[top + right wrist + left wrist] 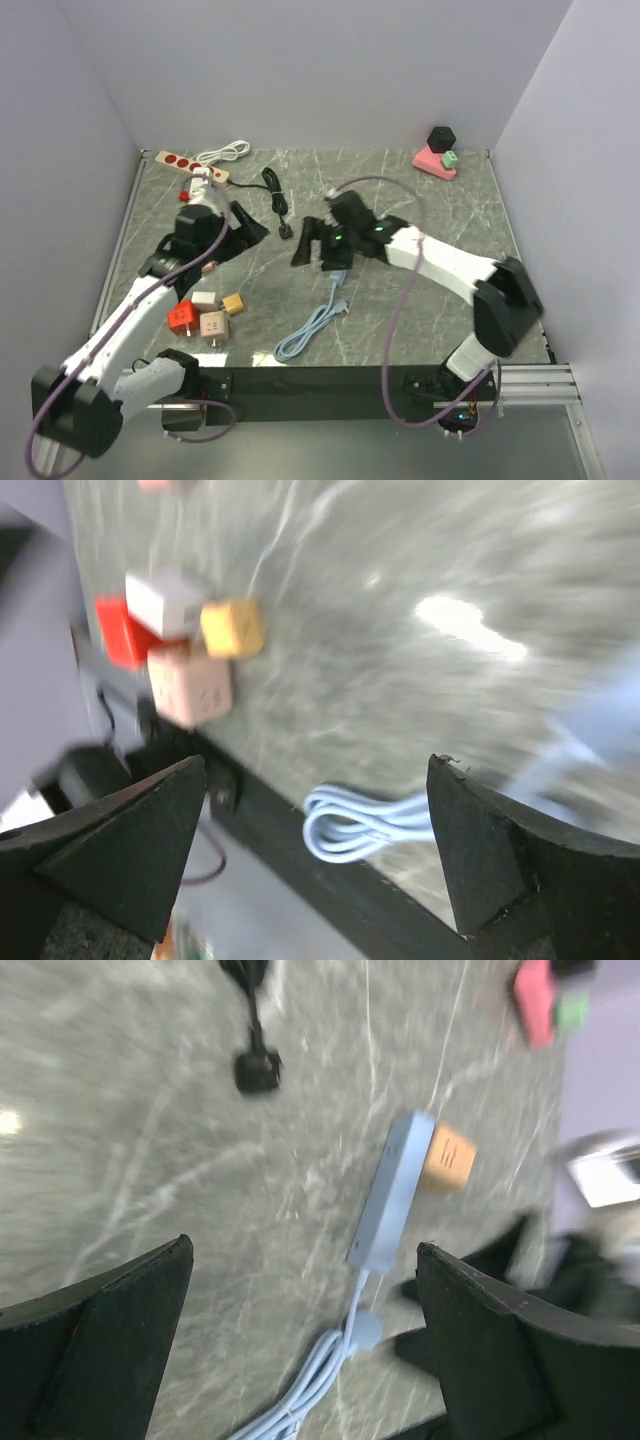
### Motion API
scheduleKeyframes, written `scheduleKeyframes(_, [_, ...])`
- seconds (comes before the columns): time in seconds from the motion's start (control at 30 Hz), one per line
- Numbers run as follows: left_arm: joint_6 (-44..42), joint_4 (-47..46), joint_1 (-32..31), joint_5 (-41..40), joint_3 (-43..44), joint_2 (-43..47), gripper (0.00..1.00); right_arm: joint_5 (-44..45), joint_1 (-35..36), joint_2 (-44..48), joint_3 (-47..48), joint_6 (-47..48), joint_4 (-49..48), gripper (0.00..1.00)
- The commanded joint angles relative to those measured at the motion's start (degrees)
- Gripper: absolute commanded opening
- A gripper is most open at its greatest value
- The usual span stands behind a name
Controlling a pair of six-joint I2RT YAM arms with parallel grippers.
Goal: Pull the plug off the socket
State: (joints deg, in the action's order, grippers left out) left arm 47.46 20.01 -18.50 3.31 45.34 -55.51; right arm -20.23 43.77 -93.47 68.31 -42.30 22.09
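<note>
Strip point(390, 1195), pale blue, lies flat on the worktop point(420, 200), with the orange plug point(447, 1158) seated in its far end and sticking out to one side. In the left wrist view both lie ahead of my left end effector point(300, 1360), beyond its fingers point(110, 1340), toward the right one, and touching neither. That end effector's jaws stand wide apart and hold nothing.

My right end effector point(320, 860) is likewise spread apart and empty. Its camera shows the coiled blue cable point(360, 825) between the fingers near the worktop's edge. A pale blue smear at the right border may be the strip; I cannot confirm it.

From above, the right end effector sits over the upper end of the strip. The plug is covered there by the arm. Whether the fingers touch the strip cannot be judged from that view.

Both wrist views are blurred. The plug's face is not readable, and how deep it sits cannot be told. A black plug point(257, 1070) lies apart, beyond the strip. Four cubes point(190, 685) sit clustered well to the left.
</note>
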Motion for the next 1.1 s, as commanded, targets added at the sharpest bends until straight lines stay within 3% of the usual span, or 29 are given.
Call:
scheduleKeyframes(0.0, [-4.48, -4.72, -5.38, 1.81, 3.07, -6.96, 0.99, 9.75, -3.58, 8.29, -3.01, 1.96, 6.97, 0.98])
scheduleKeyframes(0.1, [-7.46, -5.86, -12.94, 1.17, 8.52, -18.54, 0.99, 16.52, -8.06, 14.87, -5.55, 1.79, 11.31, 1.0])
scheduleKeyframes(0.2, [-9.93, -7.35, -15.85, 1.78, 13.44, -27.94, 0.99, 16.89, -15.25, 19.53, -10.29, 0.3, 9.83, 1.0])
scheduleKeyframes(0.53, [-15.73, -8.76, -22.8, 2.67, 27.95, -50.04, 0.99, 4.94, -30.83, 22.72, -17.94, 2.05, 0.25, 1.0])
scheduleKeyframes(0.8, [-17.14, -9.02, -25.0, 2.4, 33.31, -59.71, 0.99, -3.59, -34.89, 18.07, -20.32, 3.01, -7.66, 1.0])
scheduleKeyframes(0.9, [-16.97, -10.43, -25.62, 3.45, 34.28, -62.08, 0.92, -5.87, -35.77, 14.83, -20.59, 3.11, -10.48, 1.0])
scheduleKeyframes(1.0, [-16.44, -11.74, -25.71, 6.26, 34.11, -63.84, 0.64, -8.07, -36.56, 11.66, -21.03, 2.4, -13.63, 1.0])
scheduleKeyframes(1.03, [-16.18, -12.18, -25.71, 7.31, 33.68, -63.76, 0.43, -8.42, -36.65, 10.86, -21.03, 2.23, -14.17, 1.0])
scheduleKeyframes(1.07, [-15.56, -13.23, -25.71, 7.5, 32.98, -63.59, 0.31, -8.25, -36.65, 9.72, -20.85, 2.14, -14.52, 1.0])
